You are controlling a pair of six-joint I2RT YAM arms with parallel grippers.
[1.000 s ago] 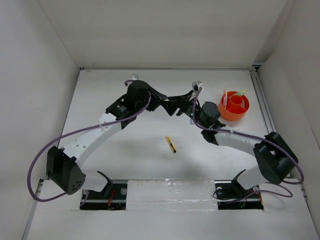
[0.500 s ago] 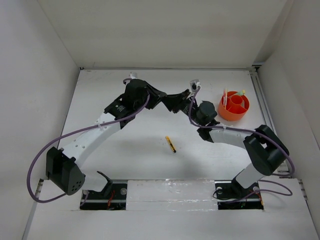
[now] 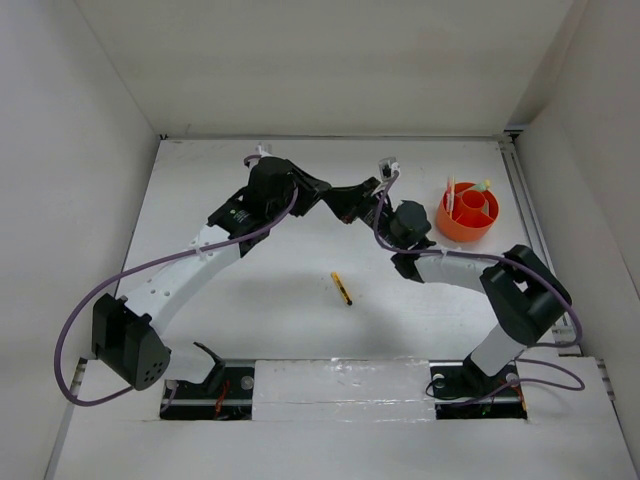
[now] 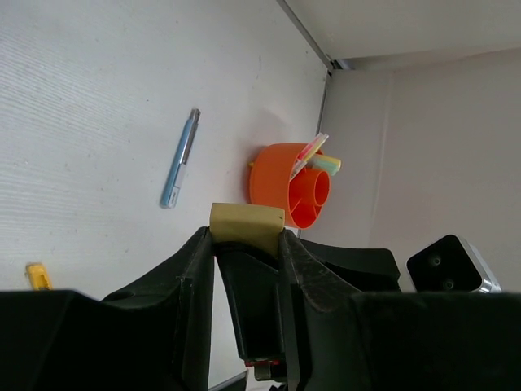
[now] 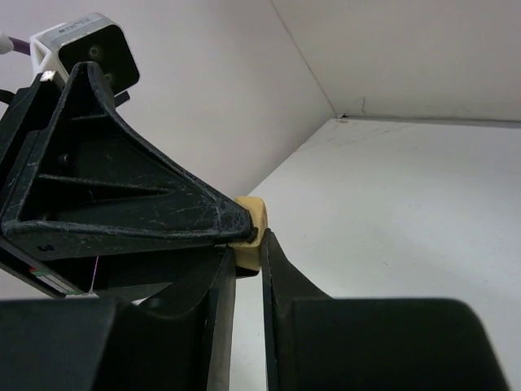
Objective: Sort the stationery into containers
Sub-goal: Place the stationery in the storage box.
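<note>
The tan eraser [image 4: 247, 220] is gripped in mid-air by the left pincer [image 4: 247, 238], and the right pincer [image 5: 247, 244] is closed on it from the opposite side. The orange pot [image 3: 467, 213] is set just to their right, nearer the right arm.

The left arm [image 3: 200, 255] and right arm [image 3: 460, 272] are built alike: smooth white shells between black joint blocks. Low on the left arm sits a boxy black motor [image 3: 130, 345] with small holes dotted over its face. A purple cable [image 3: 72, 330] runs loose along each arm in wide loops. The bases [image 3: 215, 385] are black, with a bit of red showing.

The left claw [image 4: 247, 236] has broad, dull black plastic fingers, and the right claw [image 5: 248, 244] is the same black. From the right wrist, the left claw's side is a ribbed black triangle, scratched pale, below a small white camera box [image 5: 81, 45] with dark lenses.
</note>
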